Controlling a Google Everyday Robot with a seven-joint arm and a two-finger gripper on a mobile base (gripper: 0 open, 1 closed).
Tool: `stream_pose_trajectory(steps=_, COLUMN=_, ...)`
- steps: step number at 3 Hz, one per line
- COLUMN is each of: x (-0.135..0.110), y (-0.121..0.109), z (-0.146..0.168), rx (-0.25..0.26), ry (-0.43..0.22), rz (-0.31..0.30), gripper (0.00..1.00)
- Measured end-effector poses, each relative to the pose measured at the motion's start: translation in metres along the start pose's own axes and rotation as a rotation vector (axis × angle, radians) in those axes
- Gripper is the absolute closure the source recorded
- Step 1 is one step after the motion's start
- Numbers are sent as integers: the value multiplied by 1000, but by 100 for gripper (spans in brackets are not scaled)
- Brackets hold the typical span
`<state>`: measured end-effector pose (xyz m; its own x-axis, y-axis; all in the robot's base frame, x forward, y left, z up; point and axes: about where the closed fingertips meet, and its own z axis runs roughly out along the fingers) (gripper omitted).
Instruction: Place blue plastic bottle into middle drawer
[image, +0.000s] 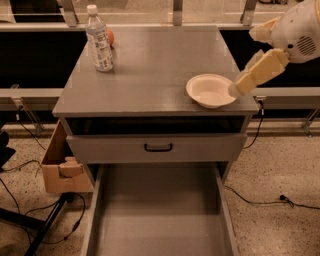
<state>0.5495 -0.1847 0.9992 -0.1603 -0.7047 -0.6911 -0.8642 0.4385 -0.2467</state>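
Observation:
The blue plastic bottle (98, 40), clear with a white cap and a pale label, stands upright at the back left of the grey cabinet top (150, 70). The middle drawer (160, 220) is pulled out below, and its bare grey floor holds nothing. My gripper (245, 60) is at the right edge of the cabinet top, beside a white bowl, far to the right of the bottle. Its cream fingers (257, 72) are spread apart and hold nothing.
A white bowl (211, 90) sits at the front right of the top. An orange ball (111, 36) lies just behind the bottle. A shut grey drawer front with a black handle (158, 147) is above the open drawer. A cardboard box (60, 167) and cables lie on the floor at the left.

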Motion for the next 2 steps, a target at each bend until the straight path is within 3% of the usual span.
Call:
stream_pose_trajectory(steps=1, x=-33, y=-20, z=25, rx=28, ry=-216, rz=55, gripper=0)
stream_pose_trajectory(steps=2, x=-78, y=-30, z=71, rx=65, ry=-387, rz=113, gripper=0)
